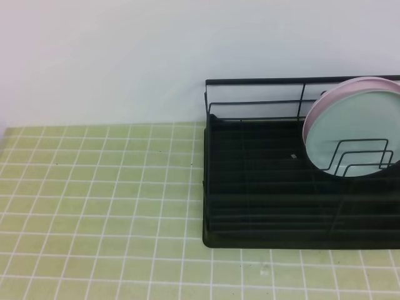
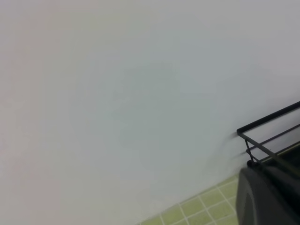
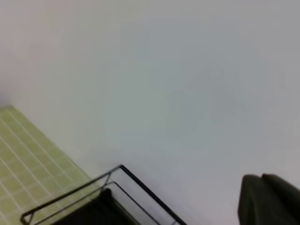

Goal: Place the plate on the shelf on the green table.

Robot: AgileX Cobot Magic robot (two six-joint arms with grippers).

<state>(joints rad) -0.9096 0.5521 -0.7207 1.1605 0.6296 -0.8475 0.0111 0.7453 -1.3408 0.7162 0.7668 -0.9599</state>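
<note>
Here, from above, the black wire dish shelf [image 1: 262, 187] sits on the yellow-green tiled surface [image 1: 94, 206]; the pale blue-green round plate [image 1: 353, 134] stands upright in its right-hand dividers, against a pink plate [image 1: 325, 100] behind. Both wrist views show white wall [image 2: 117, 93], shelf corners; jaws closed, empty.

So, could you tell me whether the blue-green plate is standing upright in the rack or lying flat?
Upright: the plate stands on edge among the rack's wire dividers, against a pink plate.

Two plates are counted, one blue-green [image 1: 353, 134] and one pink [image 1: 325, 100], in one rack [image 1: 250, 200].
</note>
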